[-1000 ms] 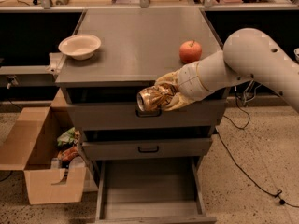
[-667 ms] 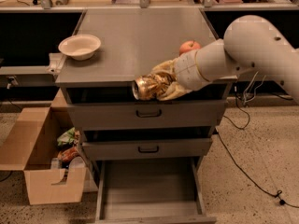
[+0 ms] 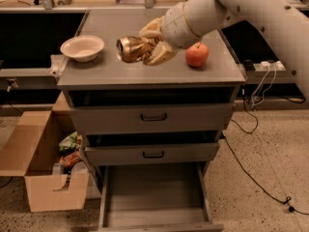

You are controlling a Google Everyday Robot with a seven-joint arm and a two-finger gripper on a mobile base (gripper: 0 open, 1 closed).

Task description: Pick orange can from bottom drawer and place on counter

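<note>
My gripper (image 3: 145, 47) is shut on the orange can (image 3: 129, 49), a shiny orange-gold creased can lying sideways in the fingers. It hangs just above the middle of the grey counter (image 3: 120, 74). The white arm comes in from the upper right. The bottom drawer (image 3: 154, 197) stands pulled open below, its flat grey floor bare.
A red-orange apple (image 3: 197, 55) sits on the counter right of the gripper. A cream bowl (image 3: 82, 48) sits at the counter's left. Two shut drawer fronts with black handles (image 3: 153, 117) lie below. A cardboard box (image 3: 43, 168) with rubbish stands on the floor at left. Cables run at right.
The gripper has lifted the can from in front of the top drawer up and left, and it is now over the counter top.
</note>
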